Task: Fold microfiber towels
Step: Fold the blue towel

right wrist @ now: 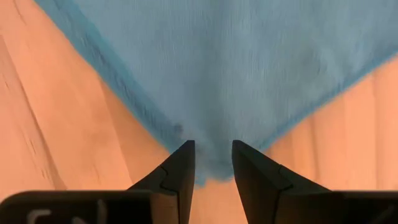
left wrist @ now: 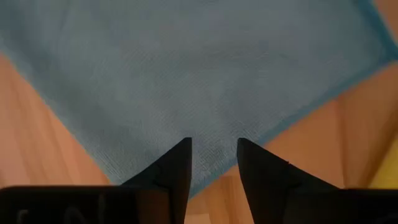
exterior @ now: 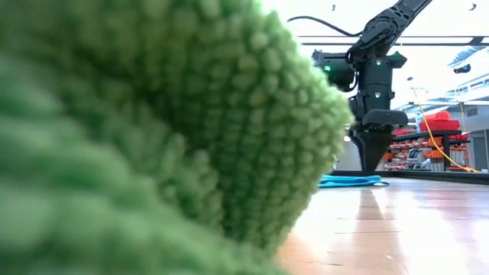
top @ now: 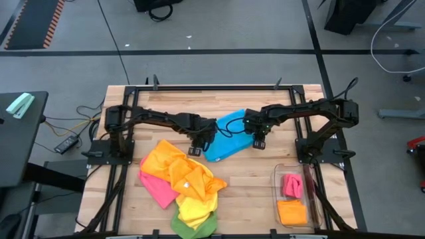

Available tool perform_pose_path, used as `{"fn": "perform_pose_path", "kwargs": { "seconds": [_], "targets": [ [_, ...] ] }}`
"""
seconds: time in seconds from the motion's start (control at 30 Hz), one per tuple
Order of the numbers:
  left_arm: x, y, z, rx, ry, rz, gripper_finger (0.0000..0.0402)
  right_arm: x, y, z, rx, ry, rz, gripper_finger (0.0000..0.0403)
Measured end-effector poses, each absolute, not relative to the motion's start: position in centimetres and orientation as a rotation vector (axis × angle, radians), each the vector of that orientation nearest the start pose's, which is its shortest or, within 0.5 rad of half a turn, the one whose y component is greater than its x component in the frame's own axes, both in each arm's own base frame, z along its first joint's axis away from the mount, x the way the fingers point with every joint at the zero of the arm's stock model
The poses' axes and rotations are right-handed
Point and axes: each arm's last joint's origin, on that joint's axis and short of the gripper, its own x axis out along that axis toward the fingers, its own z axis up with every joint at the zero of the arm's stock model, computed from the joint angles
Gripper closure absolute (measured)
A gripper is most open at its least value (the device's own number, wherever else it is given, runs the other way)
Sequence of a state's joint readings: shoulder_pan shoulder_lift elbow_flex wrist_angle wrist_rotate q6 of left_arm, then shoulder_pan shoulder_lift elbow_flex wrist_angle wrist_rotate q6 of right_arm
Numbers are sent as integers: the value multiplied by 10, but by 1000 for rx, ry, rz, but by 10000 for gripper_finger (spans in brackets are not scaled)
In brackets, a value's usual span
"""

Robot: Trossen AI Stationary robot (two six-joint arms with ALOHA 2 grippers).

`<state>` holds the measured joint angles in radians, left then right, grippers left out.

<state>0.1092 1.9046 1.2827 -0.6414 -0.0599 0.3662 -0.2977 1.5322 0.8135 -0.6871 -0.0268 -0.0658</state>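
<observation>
Looks like the fold on the blue towel (top: 226, 136) mid-table is just starting, with the left end effector (left wrist: 213, 163) and right end effector (right wrist: 212, 160) each slightly open over a corner, gripping nothing yet, so next they probably need to pinch and lift together.

Light wooden table (top: 252, 179) with a butcher-block top and a black frame around its edges. A blue towel (top: 226, 136) lies spread flat near the middle. Toward the left front there's a loose heap of towels: orange (top: 169, 162) on top, pink (top: 156, 189) sticking out on the left, yellow (top: 196, 206) below it, green (top: 192, 227) right at the front edge. At the right front sits a clear plastic bin (top: 277, 192) with a pink and an orange cloth inside.
</observation>
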Motion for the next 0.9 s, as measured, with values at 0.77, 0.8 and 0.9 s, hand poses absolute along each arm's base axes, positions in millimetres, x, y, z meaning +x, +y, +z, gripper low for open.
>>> {"fn": "perform_pose_path", "kwargs": {
  "seconds": [0.77,0.8,0.9],
  "targets": [
    [363,24,150,823,1396,-320,208,271,-40,163,48,1136,-35,287],
    [362,24,150,833,1415,-312,211,271,-38,163,43,1134,-28,287],
    [360,26,150,875,1450,-280,219,275,-33,164,18,1099,-7,287]
  ]
}}
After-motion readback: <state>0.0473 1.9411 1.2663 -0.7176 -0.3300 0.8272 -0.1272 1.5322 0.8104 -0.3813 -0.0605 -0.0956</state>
